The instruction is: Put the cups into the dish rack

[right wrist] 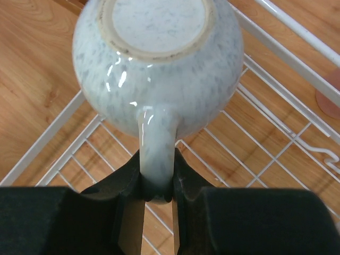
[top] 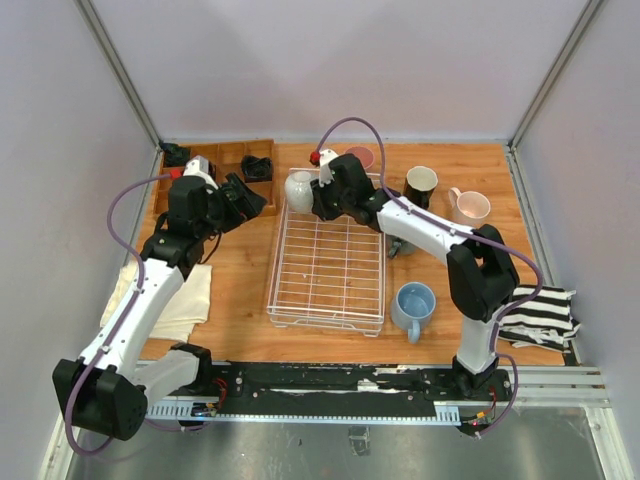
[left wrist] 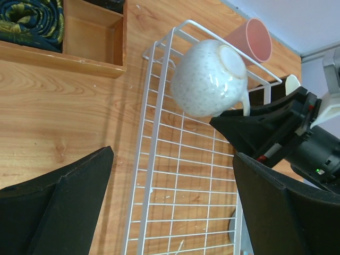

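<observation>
A white speckled mug (top: 299, 190) hangs bottom up over the far left corner of the white wire dish rack (top: 275, 272). My right gripper (top: 319, 196) is shut on its handle; in the right wrist view the fingers (right wrist: 127, 183) pinch the handle below the mug (right wrist: 159, 64), above the rack wires (right wrist: 276, 58). My left gripper (top: 256, 200) is open and empty, left of the rack; the left wrist view shows the mug (left wrist: 207, 79), the rack (left wrist: 159, 106) and the right gripper (left wrist: 265, 133). A pink tumbler (top: 360, 157), black mug (top: 420, 185), pale pink mug (top: 470, 207) and light blue mug (top: 413, 305) stand outside the rack.
A brown wooden compartment tray (top: 225, 165) at the far left holds black coiled objects (top: 257, 167). A cream cloth (top: 185, 290) lies at the left and a striped cloth (top: 540, 315) at the right. Something greyish (top: 398, 246) sits half hidden under my right arm.
</observation>
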